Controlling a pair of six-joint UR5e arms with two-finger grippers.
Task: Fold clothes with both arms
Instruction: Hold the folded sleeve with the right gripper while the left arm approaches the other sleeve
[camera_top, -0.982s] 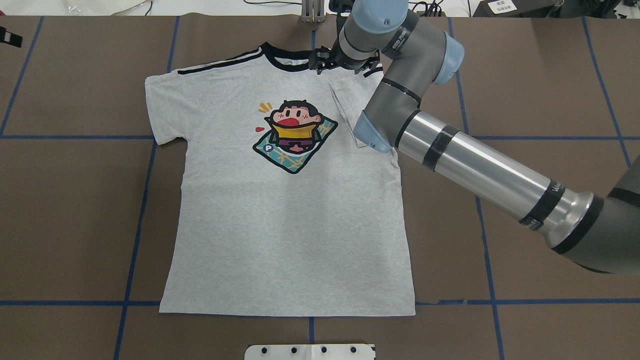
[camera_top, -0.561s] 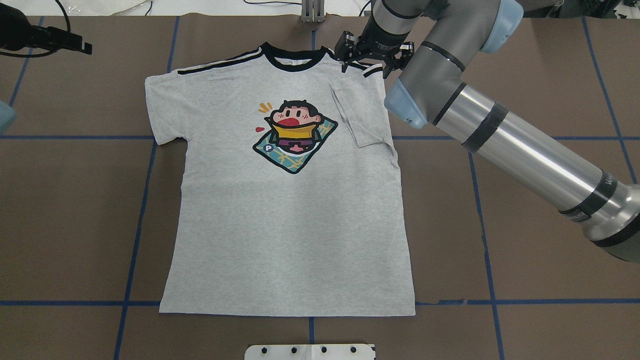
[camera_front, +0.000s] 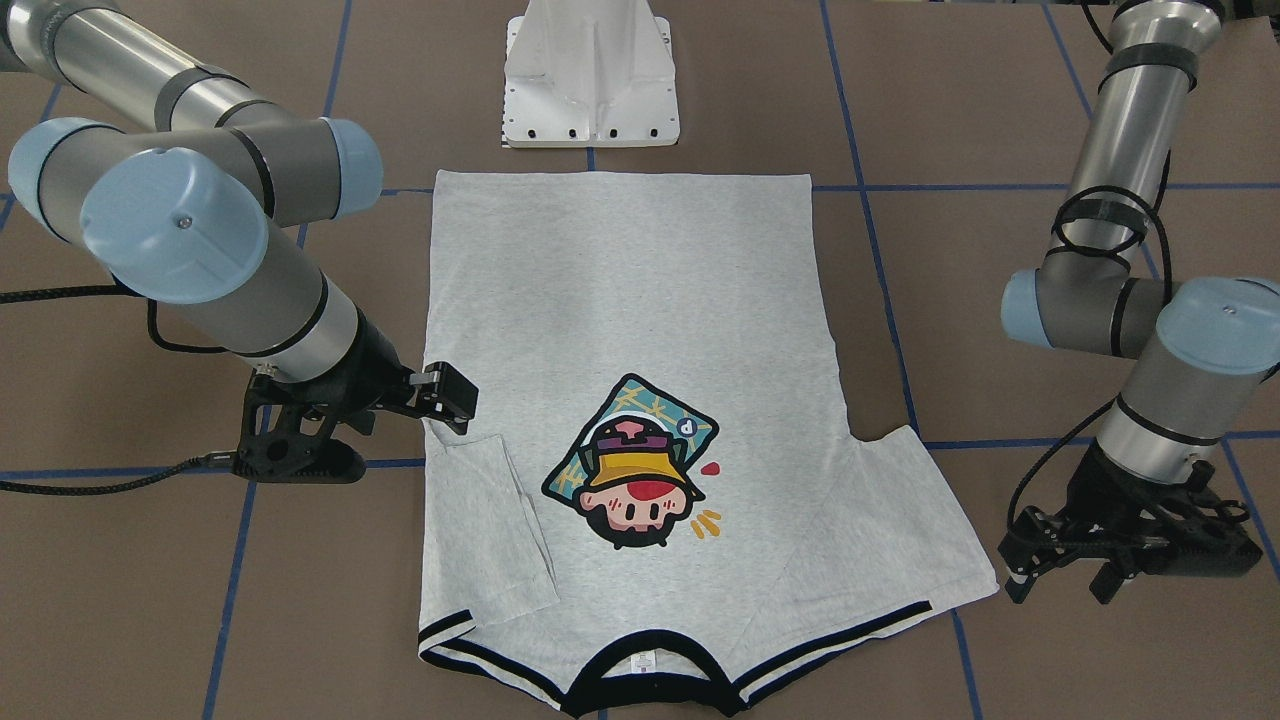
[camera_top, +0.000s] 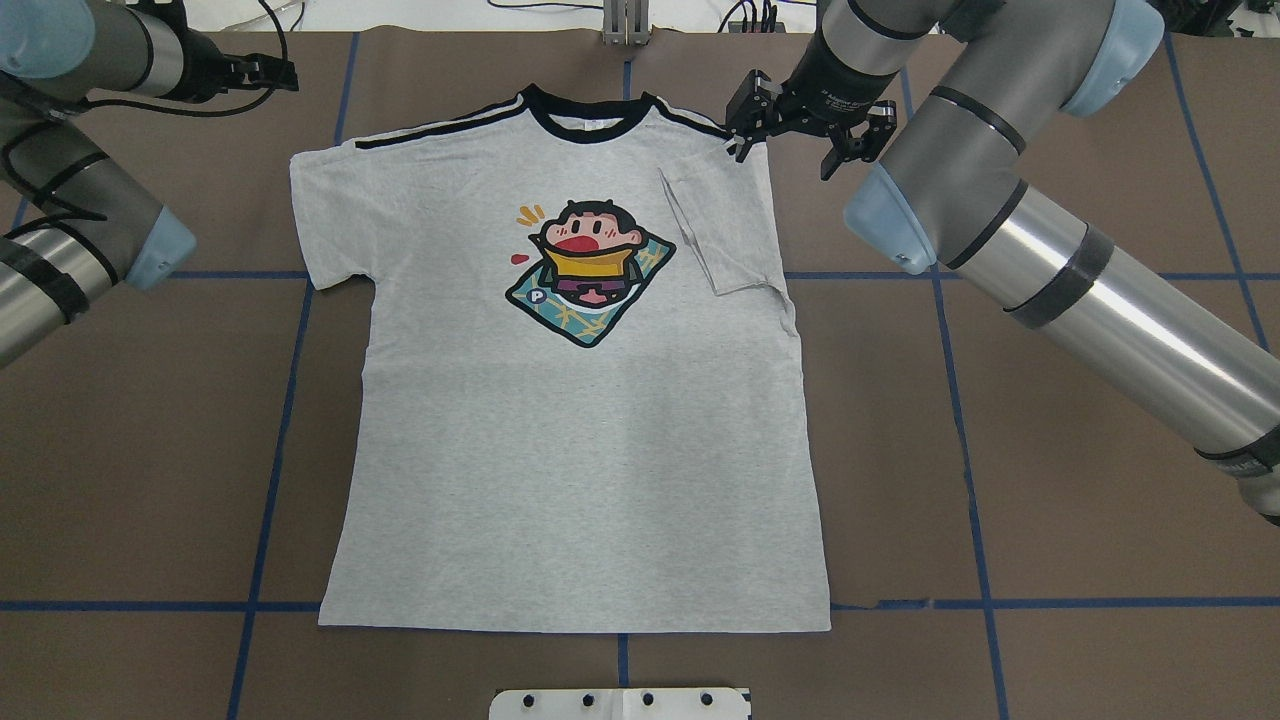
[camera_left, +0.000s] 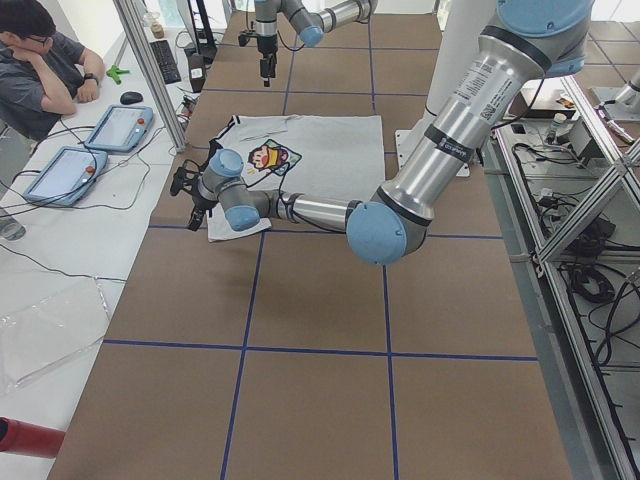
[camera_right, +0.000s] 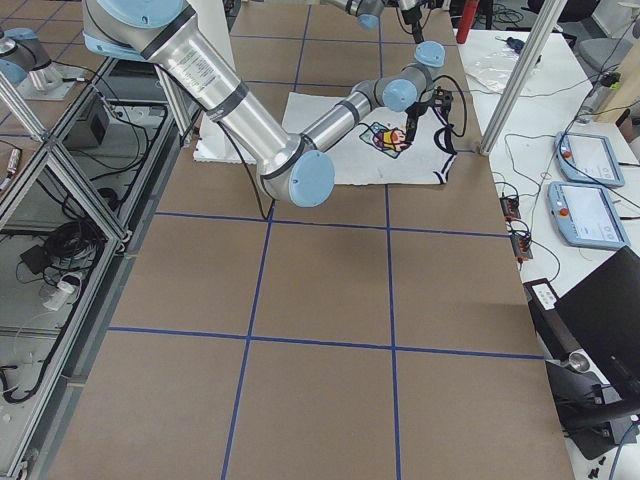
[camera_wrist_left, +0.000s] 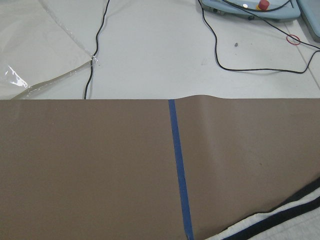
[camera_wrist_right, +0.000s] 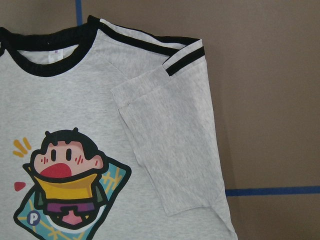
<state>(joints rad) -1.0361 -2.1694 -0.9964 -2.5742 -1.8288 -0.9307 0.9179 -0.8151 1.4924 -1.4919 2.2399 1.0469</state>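
T-shirt (camera_top: 570, 450) lies flat, ctr of table (camera_top: 1050, 520). R gripper (camera_top: 783, 163) has fingers spread, empty, just off the shoulder; in overhead view the shirt's at its 7 o'clock. L gripper (camera_front: 1058, 592) also spread, empty; shirt at its 4 o'clock.

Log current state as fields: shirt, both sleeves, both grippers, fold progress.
shirt: grey T-shirt flat, print up, on the brown table
right sleeve: folded inward over the chest
left sleeve: spread flat, unfolded
right gripper: open, empty, at the folded shoulder's outer edge
left gripper: open, empty, off the cloth beyond the left sleeve
fold progress: one sleeve in, body not yet folded
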